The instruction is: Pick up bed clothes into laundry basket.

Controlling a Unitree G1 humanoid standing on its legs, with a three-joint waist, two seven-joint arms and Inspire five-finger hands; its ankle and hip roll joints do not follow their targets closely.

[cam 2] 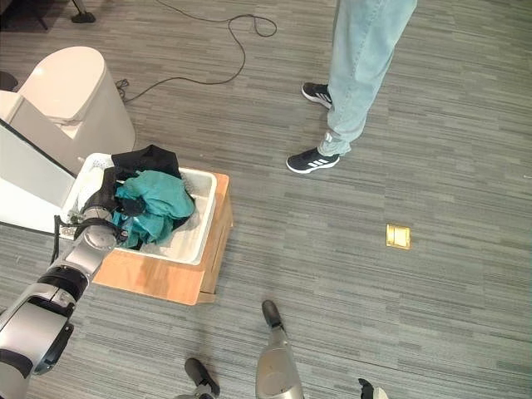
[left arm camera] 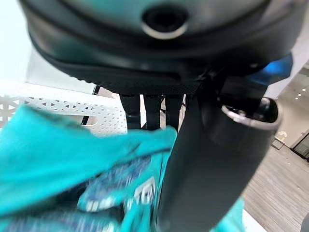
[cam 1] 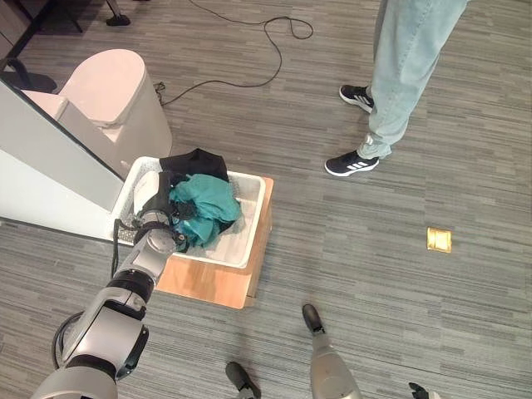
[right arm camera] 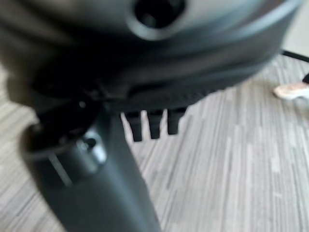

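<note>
While the left hand [cam 1: 160,218] is reaching into the white laundry basket [cam 1: 247,223], its thumb and fingers are lying against the teal bed clothes [cam 1: 205,208]; from the left wrist view I cannot tell whether they are closing on the cloth or only touching it. The teal bundle is sitting inside the basket, with a black garment [cam 1: 196,163] draping over the basket's far rim. The basket is resting on a low wooden platform [cam 1: 218,283]. Well apart from the basket, a person [cam 1: 391,79] in light jeans is standing on the grey floor [cam 1: 465,150]. The right hand [right arm camera: 152,123] is hanging above bare floor, fingers straight and holding nothing.
</note>
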